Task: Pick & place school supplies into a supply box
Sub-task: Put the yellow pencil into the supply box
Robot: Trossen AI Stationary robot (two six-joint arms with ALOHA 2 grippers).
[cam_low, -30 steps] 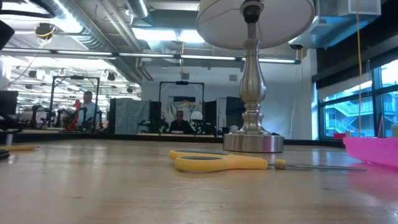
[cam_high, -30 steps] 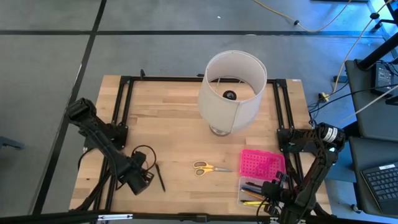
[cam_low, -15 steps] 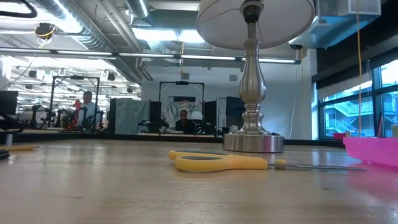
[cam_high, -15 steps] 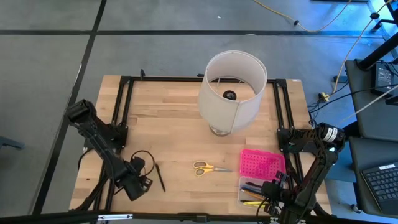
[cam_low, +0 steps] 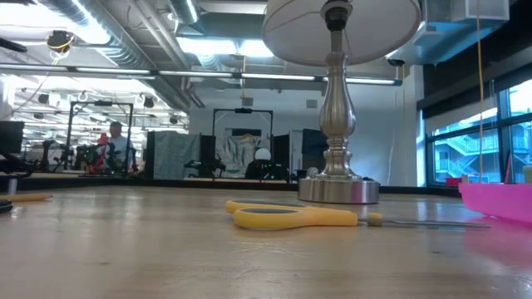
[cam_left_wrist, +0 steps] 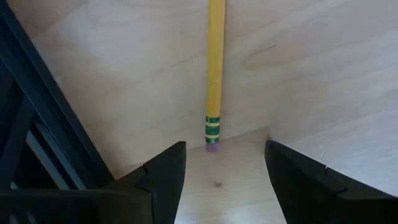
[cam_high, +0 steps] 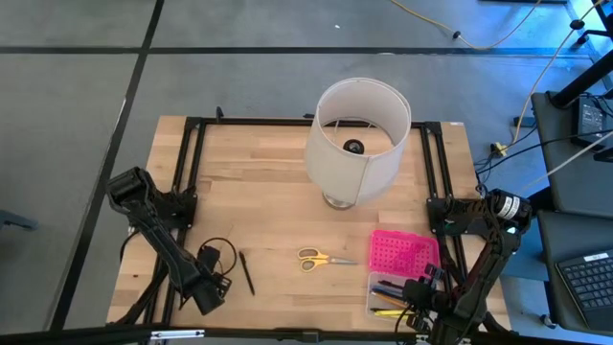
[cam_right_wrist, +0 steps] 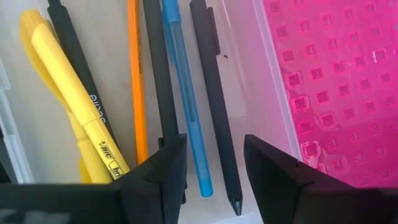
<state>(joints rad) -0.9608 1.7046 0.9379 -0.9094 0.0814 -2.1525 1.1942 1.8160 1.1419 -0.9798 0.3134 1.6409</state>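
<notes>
Left gripper (cam_high: pixel 213 290) low at the table's (cam_high: pixel 268 220) front-left corner, fingers apart over a yellow pencil (cam_left_wrist: pixel 214 74) lying flat, eraser end toward the claw, shaft pointing away. Drawn back toward the front edge since a second ago, leaving bare wood around the black pen (cam_high: pixel 246 272) and scissors (cam_high: pixel 321 259), blades toward the supply box (cam_high: pixel 402 268). Right gripper (cam_high: pixel 421 292) parted above the pens (cam_right_wrist: pixel 186 106) in the box at the front-right corner.

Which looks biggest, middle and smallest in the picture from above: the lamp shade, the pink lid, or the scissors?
1. The lamp shade looks biggest, though it stands nearer the camera, which enlarges it.
2. The pink lid comes next.
3. The scissors look smallest, thin and short.
</notes>
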